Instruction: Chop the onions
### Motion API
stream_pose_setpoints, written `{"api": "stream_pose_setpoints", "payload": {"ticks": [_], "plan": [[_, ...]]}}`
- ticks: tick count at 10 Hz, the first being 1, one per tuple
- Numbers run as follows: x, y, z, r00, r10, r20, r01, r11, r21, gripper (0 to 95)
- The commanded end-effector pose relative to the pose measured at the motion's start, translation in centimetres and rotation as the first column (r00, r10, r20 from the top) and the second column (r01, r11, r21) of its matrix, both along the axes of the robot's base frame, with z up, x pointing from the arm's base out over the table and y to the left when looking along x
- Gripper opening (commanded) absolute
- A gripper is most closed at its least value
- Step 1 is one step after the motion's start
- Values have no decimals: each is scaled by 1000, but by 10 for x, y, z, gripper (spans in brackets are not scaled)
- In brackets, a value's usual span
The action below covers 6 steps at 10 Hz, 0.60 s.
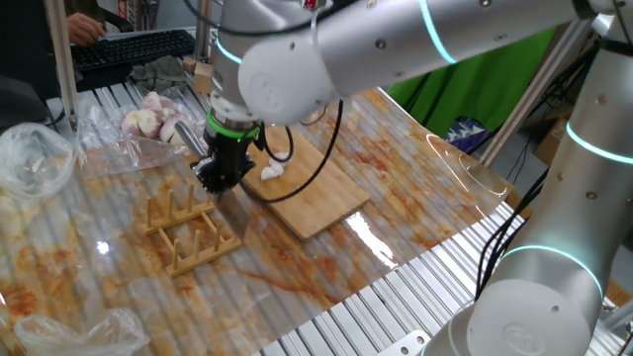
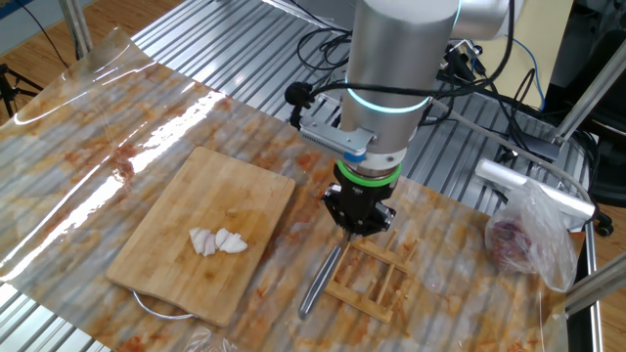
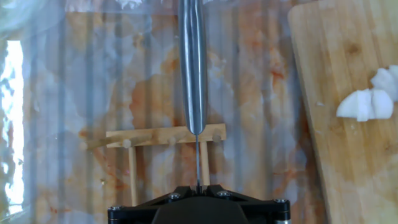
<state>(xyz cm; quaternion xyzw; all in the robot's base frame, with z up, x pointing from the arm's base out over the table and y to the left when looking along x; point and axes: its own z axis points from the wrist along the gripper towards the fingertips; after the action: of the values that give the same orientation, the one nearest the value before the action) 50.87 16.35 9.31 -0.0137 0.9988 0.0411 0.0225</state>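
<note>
Here, hand (image 2: 359,227) clenched over rack (image 2: 372,274), onions (image 2: 218,241) lying crosswise on board (image 2: 196,230), knife (image 2: 320,282) alongside

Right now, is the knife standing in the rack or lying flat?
Neither: the knife has its handle in the air and its thin blade held in the gripper, by the wooden rack.

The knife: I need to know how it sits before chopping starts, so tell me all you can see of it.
The knife has a smooth, rounded handle that looks like brushed steel, and a thin blade seen edge-on in the hand view. It is held over the stained table, its handle end pointing away from the wooden rack, its blade hanging by the rack's end. The hand, pointing down, is shut over the blade end; it grips the blade. The knife is held in the air beside the board, apart from the onions.
</note>
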Motion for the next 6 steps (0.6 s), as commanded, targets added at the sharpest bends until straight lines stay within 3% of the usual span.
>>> {"api": "stream_pose_setpoints", "payload": {"ticks": [1,6], "plan": [[0,2,-7,1000,-1,13,1,1000,1,0],[4,6,-29,999,-6,44,5,1000,5,0]]}}
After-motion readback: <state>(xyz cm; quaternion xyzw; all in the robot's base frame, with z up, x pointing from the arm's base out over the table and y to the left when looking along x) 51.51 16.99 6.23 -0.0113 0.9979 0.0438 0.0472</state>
